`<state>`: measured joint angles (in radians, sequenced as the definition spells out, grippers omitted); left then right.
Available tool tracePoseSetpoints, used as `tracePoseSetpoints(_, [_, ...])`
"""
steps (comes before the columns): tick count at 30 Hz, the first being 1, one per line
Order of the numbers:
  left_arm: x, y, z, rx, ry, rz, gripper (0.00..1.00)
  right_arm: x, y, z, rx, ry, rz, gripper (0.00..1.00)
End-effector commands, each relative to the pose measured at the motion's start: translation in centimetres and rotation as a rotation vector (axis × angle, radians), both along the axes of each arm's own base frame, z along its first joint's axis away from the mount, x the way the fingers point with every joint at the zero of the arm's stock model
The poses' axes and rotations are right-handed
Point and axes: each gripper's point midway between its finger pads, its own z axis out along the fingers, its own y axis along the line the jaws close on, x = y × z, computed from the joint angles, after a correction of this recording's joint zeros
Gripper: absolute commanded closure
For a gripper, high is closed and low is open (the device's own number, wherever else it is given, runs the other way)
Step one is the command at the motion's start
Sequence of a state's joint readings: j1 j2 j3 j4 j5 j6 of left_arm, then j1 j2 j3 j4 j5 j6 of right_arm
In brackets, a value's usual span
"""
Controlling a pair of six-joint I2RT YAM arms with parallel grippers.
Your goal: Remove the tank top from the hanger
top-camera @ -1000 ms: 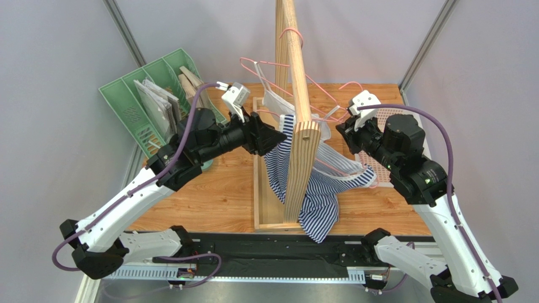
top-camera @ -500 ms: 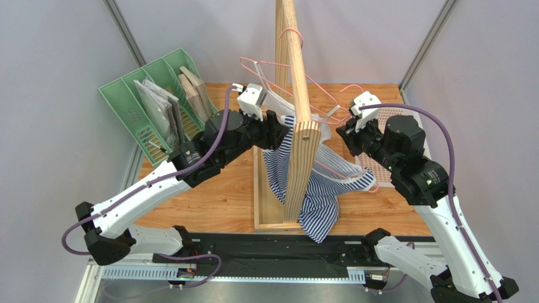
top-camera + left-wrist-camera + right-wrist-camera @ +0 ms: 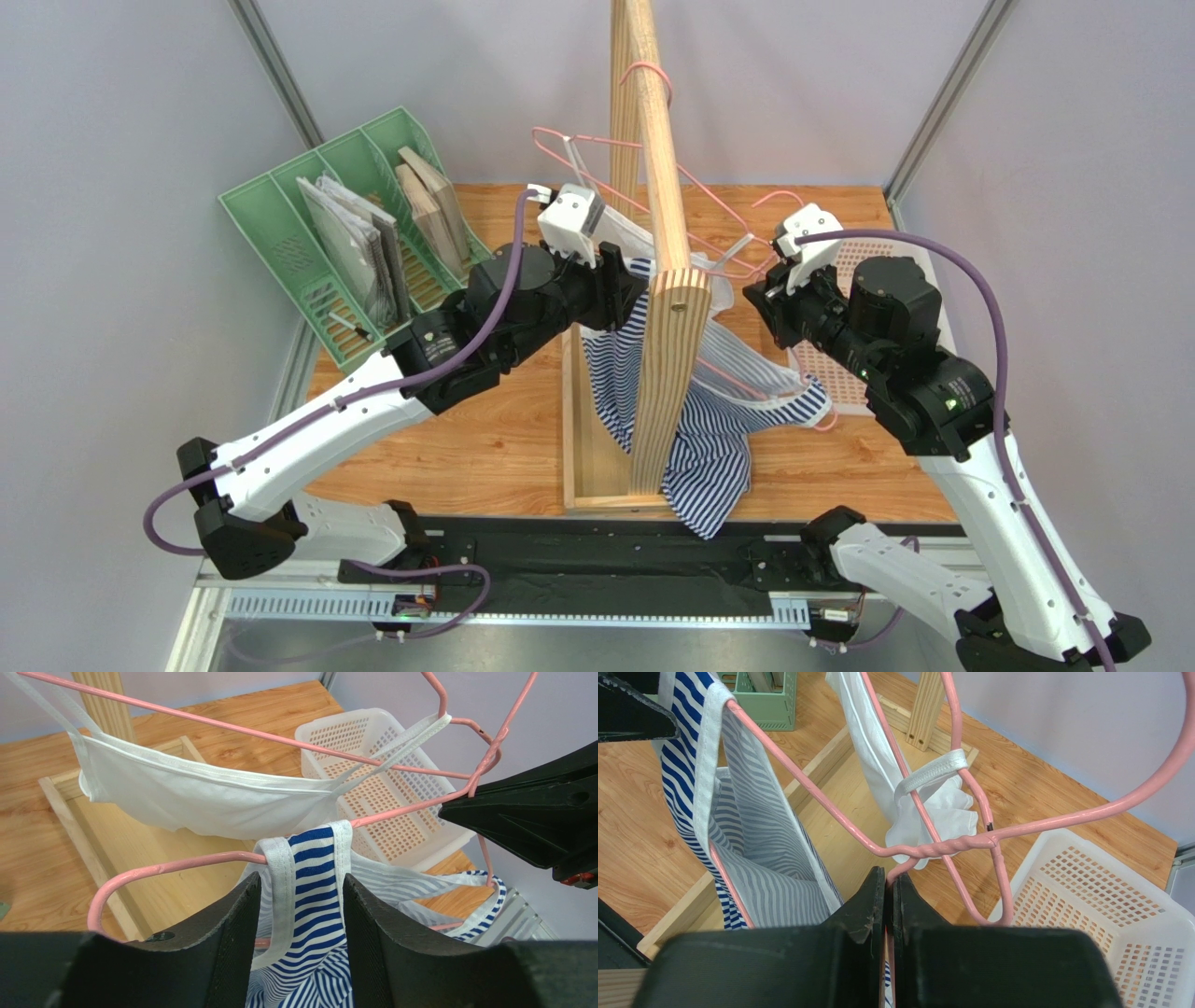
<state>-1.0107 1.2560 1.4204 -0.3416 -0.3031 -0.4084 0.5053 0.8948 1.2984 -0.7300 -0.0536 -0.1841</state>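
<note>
A blue-and-white striped tank top hangs on a pink wire hanger beside the wooden rack post. In the left wrist view its shoulder strap lies over the hanger wire, between the open jaws of my left gripper, which are not touching it. My right gripper is shut on the hanger wire just below its twisted neck. It also shows in the top view, right of the post. A second pink hanger carries a white garment.
A white perforated basket stands at the right on the wooden table. A green file rack with papers stands at the back left. The rack's wooden base frame lies under the garments. Only the white garment's hanger hangs on the rack's rail.
My left arm has swung right, toward the post, bringing its open jaws around the striped strap. The right arm and hanger have stayed put.
</note>
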Motion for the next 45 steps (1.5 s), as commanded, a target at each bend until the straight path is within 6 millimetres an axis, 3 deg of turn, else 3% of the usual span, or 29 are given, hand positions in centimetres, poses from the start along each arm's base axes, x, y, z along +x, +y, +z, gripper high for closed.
tracePoseSetpoints(1, [0.1,0.2,1.6,-0.009,-0.033,0.017,0.5,-0.7,-0.2,2.6,0.041,-0.061,0.001,1.0])
tracePoseSetpoints(7, [0.2,0.0,1.2,-0.003,-0.025,0.018,0.66,-0.9,-0.3,2.7,0.043,-0.068,0.0,1.0])
tracePoseSetpoints(11, [0.2,-0.4,1.3,-0.004,-0.02,0.009,0.93,-1.0,-0.4,2.6,0.041,-0.068,-0.001,1.0])
tracePoseSetpoints(13, [0.3,-0.4,1.2,0.0,-0.018,0.009,1.0,-1.0,-0.5,2.6,0.038,-0.068,-0.002,1.0])
tracePoseSetpoints(18, [-0.2,0.6,2.8,-0.005,-0.038,0.01,1.0,-0.9,-1.2,1.9,0.006,-0.069,-0.032,1.0])
tracePoseSetpoints(24, [-1.6,3.7,5.5,0.01,-0.098,0.017,1.0,-0.9,-3.3,1.4,-0.067,-0.111,-0.1,1.0])
tracePoseSetpoints(33, [-1.4,9.8,5.6,0.066,-0.118,0.209,1.0,-1.9,-3.4,2.1,-0.056,-0.205,-0.061,1.0])
tracePoseSetpoints(38, [-1.0,11.8,4.2,0.116,-0.097,0.305,1.0,-2.6,-2.9,2.4,-0.025,-0.226,-0.022,1.0])
tracePoseSetpoints(42, [-0.7,11.9,3.8,0.145,-0.099,0.315,1.0,-3.6,-1.5,1.6,-0.046,-0.235,0.092,1.0])
tracePoseSetpoints(45, [-0.6,11.4,3.4,0.16,-0.087,0.3,1.0,-3.5,-1.3,2.2,-0.026,-0.266,0.094,1.0])
